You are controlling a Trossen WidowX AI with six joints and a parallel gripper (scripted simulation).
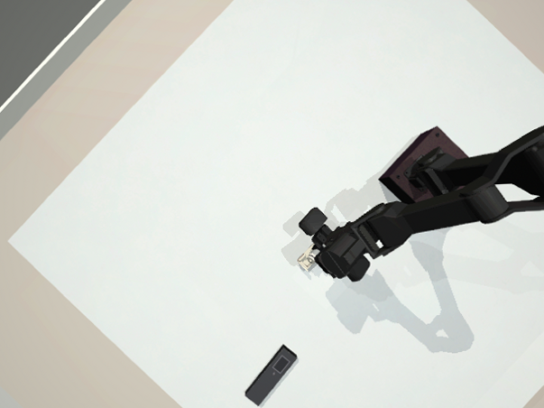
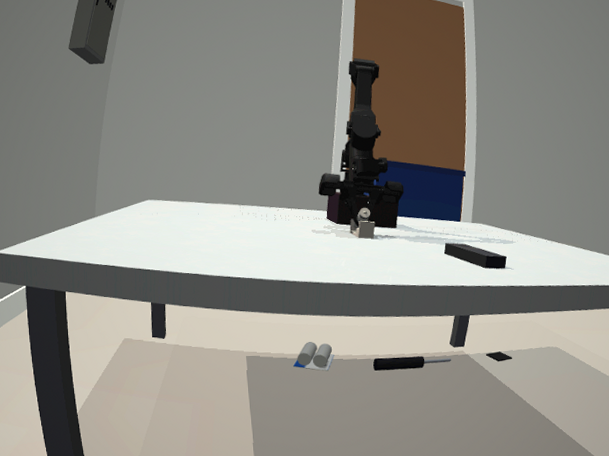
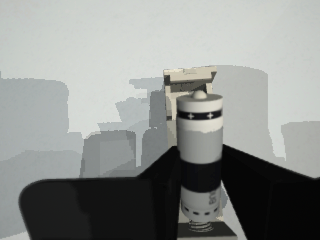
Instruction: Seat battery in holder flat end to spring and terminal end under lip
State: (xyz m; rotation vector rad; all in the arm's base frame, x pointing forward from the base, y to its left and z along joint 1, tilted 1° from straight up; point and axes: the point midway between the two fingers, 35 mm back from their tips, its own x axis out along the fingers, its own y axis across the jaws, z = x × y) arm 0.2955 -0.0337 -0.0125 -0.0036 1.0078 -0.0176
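Grey-and-black battery, nub end forward, pinched between dark fingers of gripper, over cream holder, spring at its flat end. Arm stretched low across white table. Black remote well apart; brown door behind.

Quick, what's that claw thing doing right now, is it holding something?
Gripper: closed on the battery, held over the holder.

Battery: grey cylinder, black bands, nub terminal end pointing away, gripped in hand. Flat end at spring. Beige holder on white desk.
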